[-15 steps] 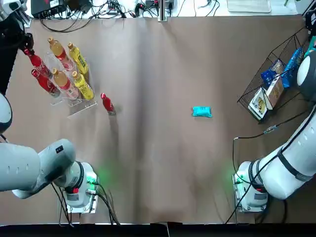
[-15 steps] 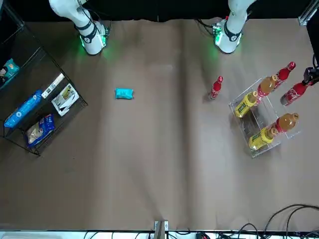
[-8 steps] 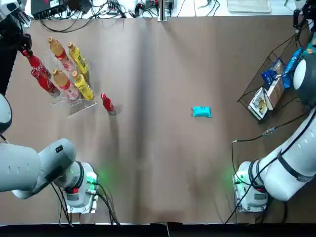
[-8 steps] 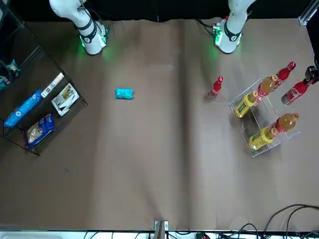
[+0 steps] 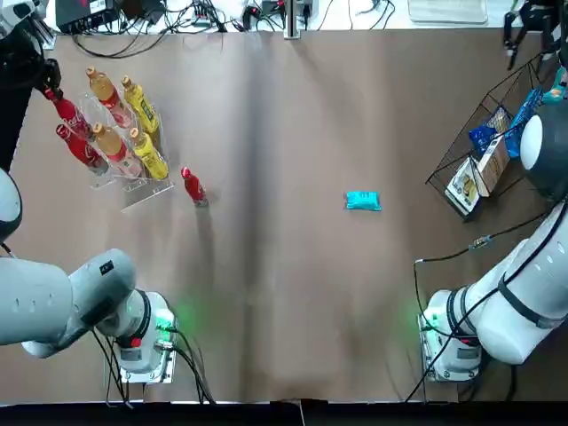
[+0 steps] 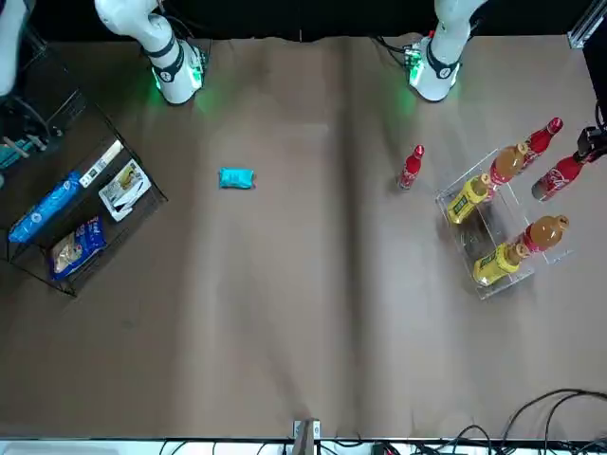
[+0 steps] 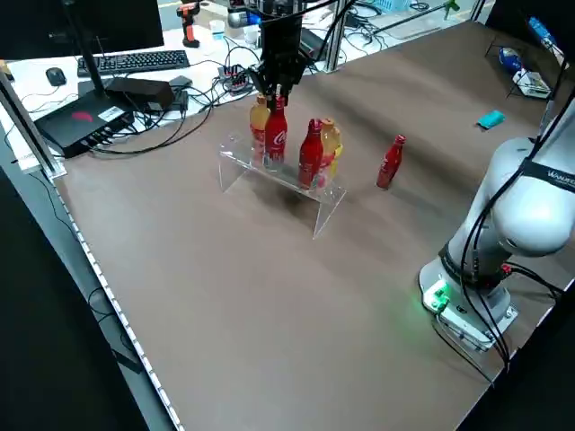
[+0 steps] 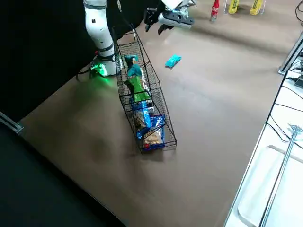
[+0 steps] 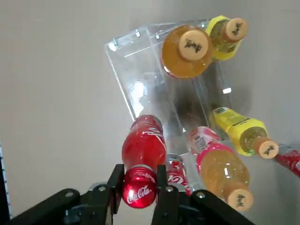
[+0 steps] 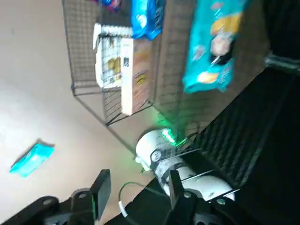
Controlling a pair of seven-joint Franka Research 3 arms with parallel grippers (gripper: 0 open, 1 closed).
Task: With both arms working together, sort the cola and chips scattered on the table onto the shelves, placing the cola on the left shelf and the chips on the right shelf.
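My left gripper (image 9: 139,190) is shut on the cap of a red cola bottle (image 5: 64,111) at the far-left corner of the clear left shelf (image 5: 133,188); whether its base rests there I cannot tell. A second cola (image 5: 80,148) stands on that shelf. The third cola (image 5: 193,185) stands on the table beside it. My right gripper (image 5: 530,22) hovers open beyond the black wire right shelf (image 5: 484,133). A teal chips packet (image 10: 213,42) and a green one (image 8: 137,87) lie in that shelf. Another teal chips packet (image 5: 363,201) lies on the table.
Orange and yellow bottles (image 5: 133,133) fill the clear rack. Blue bags (image 8: 150,124) and a white box (image 5: 493,164) sit lower in the wire rack. Cables and equipment (image 5: 177,13) line the far table edge. Both arm bases (image 5: 142,342) glow green at the near edge.
My right gripper has moved left along the table's far edge. The left gripper still holds the cola at the rack, hardly moved.
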